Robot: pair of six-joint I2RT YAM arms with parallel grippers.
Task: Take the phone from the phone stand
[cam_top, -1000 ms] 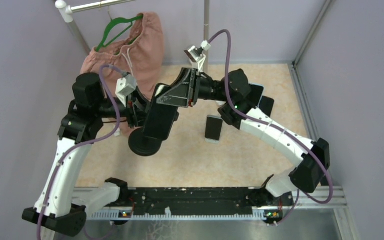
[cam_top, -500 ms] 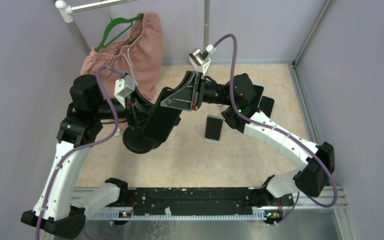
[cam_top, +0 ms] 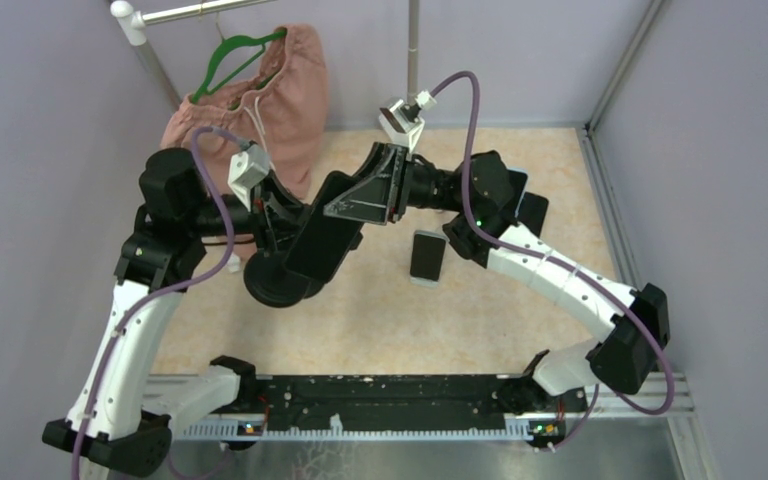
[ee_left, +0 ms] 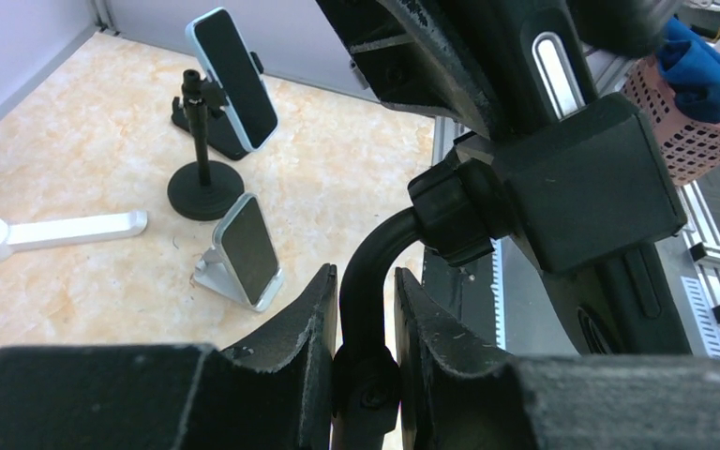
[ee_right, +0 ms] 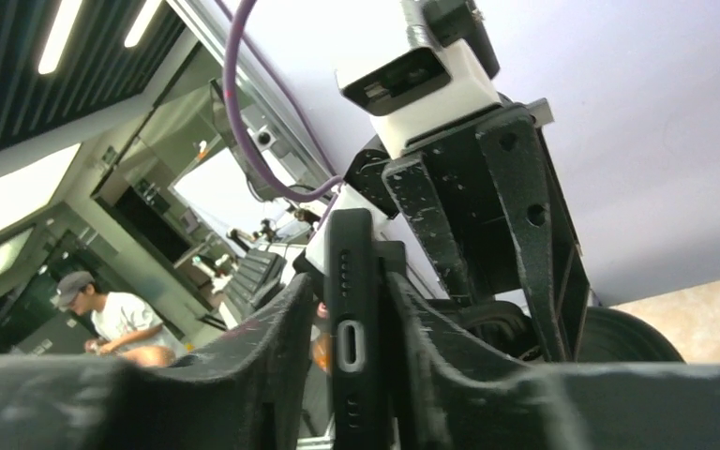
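A black phone (cam_top: pixel 318 248) sits tilted in the clamp of a black phone stand with a round base (cam_top: pixel 276 282). My left gripper (cam_top: pixel 274 224) is shut on the stand's curved neck (ee_left: pixel 367 281), just below the ball joint and holder block (ee_left: pixel 577 178). My right gripper (cam_top: pixel 332 206) is shut on the phone from its upper end. In the right wrist view the phone's edge with the charging port (ee_right: pixel 351 328) lies between my fingers (ee_right: pixel 272 337). The stand's base (ee_right: pixel 623 339) shows behind.
A second phone on a silver stand (cam_top: pixel 427 256) sits mid-table, also in the left wrist view (ee_left: pixel 247 249). A blue-cased phone on a black pole stand (ee_left: pixel 234 80) stands farther right. A pink garment (cam_top: pixel 270 95) hangs on a green hanger from a rack at the back left.
The stand's base has shifted slightly left and the phone's upper end slightly right, held by both grippers. The right wrist has swung a little right and down. Both grips are unchanged.
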